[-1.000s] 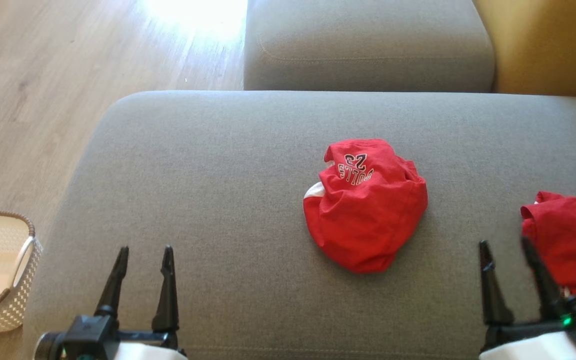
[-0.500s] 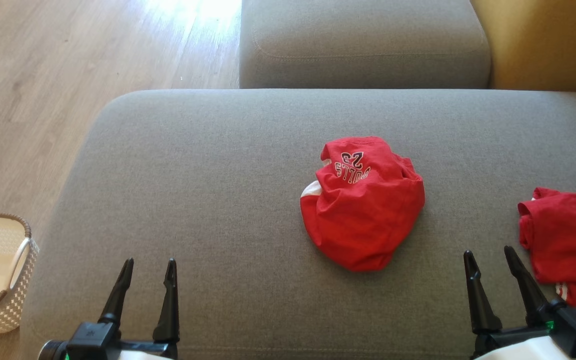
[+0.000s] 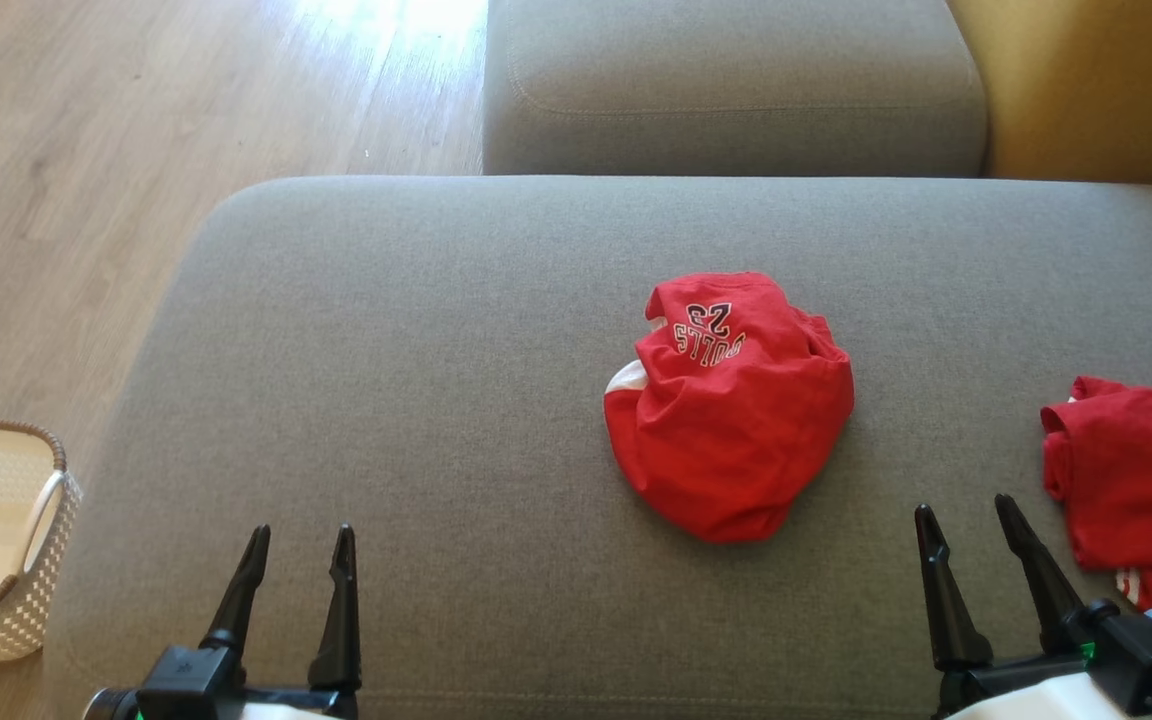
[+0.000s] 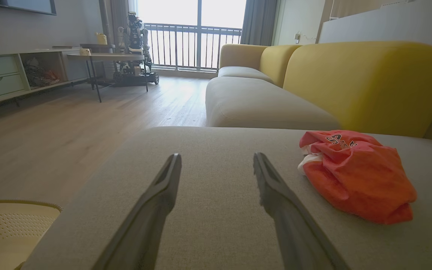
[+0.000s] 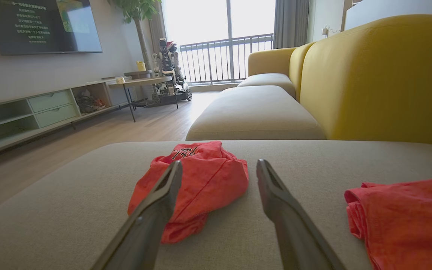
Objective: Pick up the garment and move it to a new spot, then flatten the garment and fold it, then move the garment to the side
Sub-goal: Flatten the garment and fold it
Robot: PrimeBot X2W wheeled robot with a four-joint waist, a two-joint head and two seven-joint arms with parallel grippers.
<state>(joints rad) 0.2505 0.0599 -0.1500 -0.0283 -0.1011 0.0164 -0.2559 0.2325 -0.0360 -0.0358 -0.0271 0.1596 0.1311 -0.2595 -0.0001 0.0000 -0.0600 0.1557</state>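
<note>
Head view: the garment (image 3: 729, 410), a red top, lies bunched in a rounded heap on the grey seat cushion (image 3: 416, 400), a bit right of ctr. Dark lettering w/ "23" shows upside down on its far part, and a bit of white trim at its 9 o'clock edge. Nothing is touching it.

The left gripper (image 3: 302, 532) is at the bottom edge, approx. 7 o'clock in the frame. Its fingers are spread wide w/ nothing btwn them, tips over bare cushion. From it the garment is at approx. 2 o'clock, well apart. Left wrist view agrees: both fingers are parted over plain fabric, w/ the heap off at 2 o'clock.

The right gripper (image 3: 964, 506) is at approx. 5 o'clock in the frame, also wide open and empty. The garment lies at 10 o'clock from its tips, near but not touching. In the right wrist view the heap shows partly behind the left-hand finger and in the gap, further along the cushion.

A second red garment (image 3: 1131, 480) lies at 3 o'clock from the right gripper, just beside it at the frame's right edge, w/ some white showing at its near end.

Other items: a white woven basket (image 3: 48, 530) on the wood floor (image 3: 86, 150) at 9 o'clock from the left gripper, another grey cushion (image 3: 736, 90) at 12 o'clock, and a yellow backrest (image 3: 1106, 90) at 1 o'clock.
</note>
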